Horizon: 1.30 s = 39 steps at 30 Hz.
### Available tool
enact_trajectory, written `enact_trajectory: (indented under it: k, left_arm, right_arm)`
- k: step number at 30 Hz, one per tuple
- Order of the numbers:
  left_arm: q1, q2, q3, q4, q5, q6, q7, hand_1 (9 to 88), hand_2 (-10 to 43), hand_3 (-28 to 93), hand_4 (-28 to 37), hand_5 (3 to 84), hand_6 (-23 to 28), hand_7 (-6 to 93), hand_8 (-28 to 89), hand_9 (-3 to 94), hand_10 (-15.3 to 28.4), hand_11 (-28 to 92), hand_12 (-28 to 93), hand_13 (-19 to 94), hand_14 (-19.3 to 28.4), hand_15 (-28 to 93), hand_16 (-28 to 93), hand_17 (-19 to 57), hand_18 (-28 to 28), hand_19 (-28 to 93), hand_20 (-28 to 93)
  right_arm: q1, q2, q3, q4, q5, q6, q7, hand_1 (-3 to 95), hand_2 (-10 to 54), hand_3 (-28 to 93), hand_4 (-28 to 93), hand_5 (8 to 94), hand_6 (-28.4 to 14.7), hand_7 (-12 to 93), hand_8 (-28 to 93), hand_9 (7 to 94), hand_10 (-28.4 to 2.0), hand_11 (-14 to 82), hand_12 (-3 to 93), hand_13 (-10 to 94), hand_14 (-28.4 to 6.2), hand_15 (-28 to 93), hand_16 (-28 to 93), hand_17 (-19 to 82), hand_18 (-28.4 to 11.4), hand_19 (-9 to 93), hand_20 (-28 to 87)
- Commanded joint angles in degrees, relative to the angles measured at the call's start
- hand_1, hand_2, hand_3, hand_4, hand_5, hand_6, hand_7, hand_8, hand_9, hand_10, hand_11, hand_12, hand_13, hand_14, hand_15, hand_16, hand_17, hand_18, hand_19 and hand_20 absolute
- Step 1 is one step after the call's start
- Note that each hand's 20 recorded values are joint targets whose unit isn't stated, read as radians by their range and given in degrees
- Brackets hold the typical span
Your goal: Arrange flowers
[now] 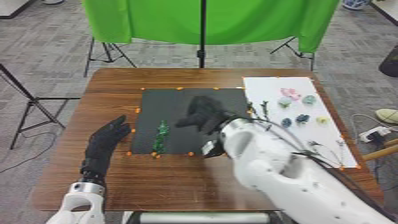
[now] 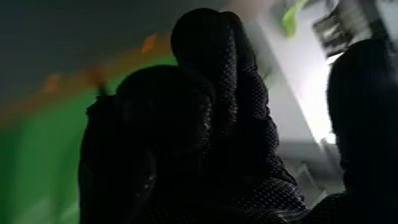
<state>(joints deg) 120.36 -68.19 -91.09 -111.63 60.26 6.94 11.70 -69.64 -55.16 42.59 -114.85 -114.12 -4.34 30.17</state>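
Note:
Blurred, my right hand (image 1: pixel 204 114) is over the middle right of the black mat (image 1: pixel 187 145), open, with nothing visible in it. In the right wrist view, the right hand (image 2: pixel 235 100) has some fingers extended and the thumb apart from them. My left hand (image 1: pixel 108 137) is open beside the mat's left edge. A leafy green sprig (image 1: pixel 162 136) lies on the mat's left part. On the white sheet (image 1: pixel 266 90) lie a pink flower (image 1: pixel 290 93), a pale flower (image 1: pixel 309 99), a blue flower (image 1: pixel 303 118), a yellow flower (image 1: pixel 322 120) and thin green stems (image 1: pixel 265 107).
The brown wooden table (image 1: pixel 115 80) has small orange markers around the mat and sheet. A green cloth (image 1: pixel 151 22) hangs on a stand behind it. The right forearm crosses the table's right front and covers part of the sheet's near left side.

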Motion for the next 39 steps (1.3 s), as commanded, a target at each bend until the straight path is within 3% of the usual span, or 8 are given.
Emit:
enact_trajectory:
  k: [1,8,13,22,37,39]
  left_arm:
    - [1.71,-1.08,0.2,-0.15,0.28,0.23,-0.52,24.8,-0.7,65,-24.2,42.6,2.9,11.5,-6,40.9,12.3,15,15,31,16.0,18,2,5.0,11.8,2,20]
    - [1.67,-0.97,-0.05,-0.26,0.56,0.11,-0.98,24.8,-0.8,65,-24.1,42.8,3.0,11.7,-6,40.9,12.3,15,15,31,16.1,18,2,5.0,11.8,2,20]
    - [1.61,-0.99,-0.07,-0.45,0.71,-0.03,-0.92,24.9,-0.7,65,-24.1,42.7,3.0,11.6,-6,40.9,12.3,15,15,31,16.1,18,2,5.1,11.8,2,20]
    - [1.79,-0.79,-0.21,-0.62,0.81,-0.01,-1.06,25.0,-0.7,65,-24.1,42.8,2.9,11.6,-6,40.9,12.3,15,15,31,16.0,18,2,5.1,11.7,2,20]
    - [2.23,-0.75,-0.16,-0.73,0.65,-0.11,-1.59,25.2,-0.6,65,-23.8,42.8,2.9,11.6,-6,41.0,12.2,15,15,31,16.1,18,2,5.0,11.8,2,20]
    - [2.19,-0.79,-0.18,-0.69,0.63,-0.07,-1.6,25.2,-0.6,65,-23.9,42.8,3.0,11.6,-6,41.0,12.3,15,14,31,16.1,18,2,5.0,11.8,2,20]
  right_arm:
    - [-17.31,15.38,28.42,-4.71,-5.11,1.54,3.77,25.6,-9.4,59,-12,72.5,-4.0,14,-6,80.0,-15.9,39.9,29.7,88,-6.7,58,35,62,-14.1,93,55]
    - [-37.91,18.33,50.24,-6.02,-9.06,-2.22,8.96,31.0,-9.5,57,-14,60.2,-5.7,11,-4,63.7,-18.8,24.3,30.4,78,-9.8,63,35,56,-16.6,93,56]
    - [-46.37,19.12,56.78,-4.94,-10.65,-8.0,8.3,32.4,-9.5,57,-16,59.2,-6.4,10,-4,62.4,-18.9,21.3,29.7,76,-10.4,63,35,53,-17.3,93,54]
    - [-52.48,19.3,62.01,-3.65,-3.82,-15.27,7.04,30.6,-9.5,57,-24,58.0,-6.0,10,-4,61.5,-18.0,18.9,28.9,75,-10.6,63,34,52,-17.8,93,53]
    - [-56.73,17.01,60.61,-4.12,-3.69,-10.6,3.35,29.5,-9.5,59,-24,60.4,-5.6,10,-5,64.7,-17.5,17.7,27.2,77,-9.9,62,33,53,-17.0,93,53]
    - [-57.02,17.3,58.7,-3.39,-5.86,-5.61,2.63,34.1,-9.5,61,-23,61.4,-4.6,11,-5,66.1,-16.8,18.1,27.1,77,-9.3,62,33,53,-16.7,93,53]
